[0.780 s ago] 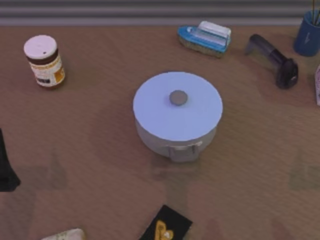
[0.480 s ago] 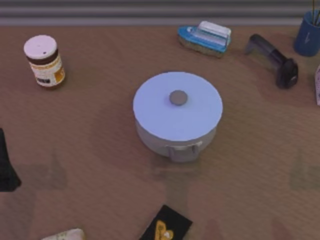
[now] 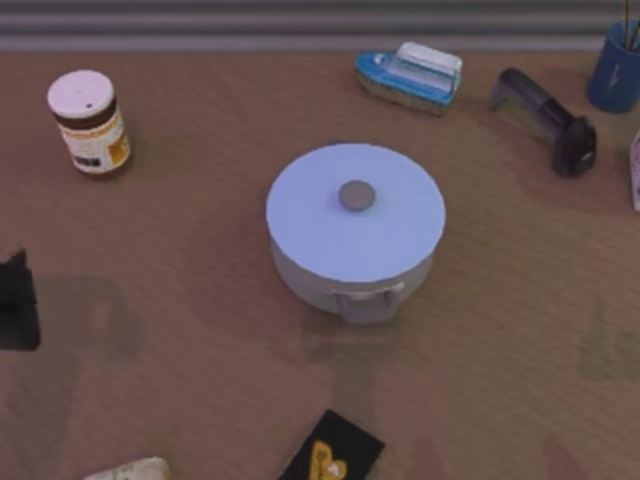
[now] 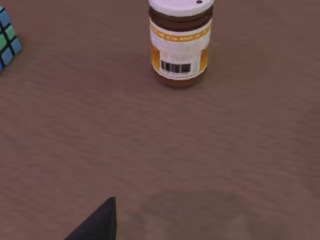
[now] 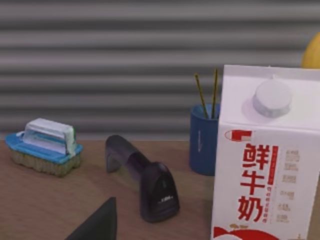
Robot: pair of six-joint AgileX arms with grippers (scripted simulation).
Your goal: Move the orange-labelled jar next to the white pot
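Note:
The orange-labelled jar (image 3: 88, 122) stands upright at the table's far left, with a white cap and dark contents. The left wrist view faces it, and the jar (image 4: 180, 47) shows its barcode. The white pot (image 3: 355, 230) sits mid-table, its lid with the grey knob on and its stubby handle toward the near edge. My left gripper (image 3: 17, 300) hangs at the left edge, nearer than the jar and apart from it, open and empty. One dark finger (image 4: 99, 223) shows. My right gripper is outside the top view; its finger (image 5: 100, 224) shows with nothing held.
A blue brush (image 3: 408, 75), a black scanner (image 3: 548, 120) and a blue cup (image 3: 612, 65) line the far right. A milk carton (image 5: 267, 165) stands close to the right gripper. A black-and-yellow item (image 3: 332, 455) lies at the near edge. A colour cube (image 4: 7, 42) lies left of the jar.
The left gripper has shifted a little toward the jar's side, and its shadow on the table has moved and widened. The jar and the pot have not moved.

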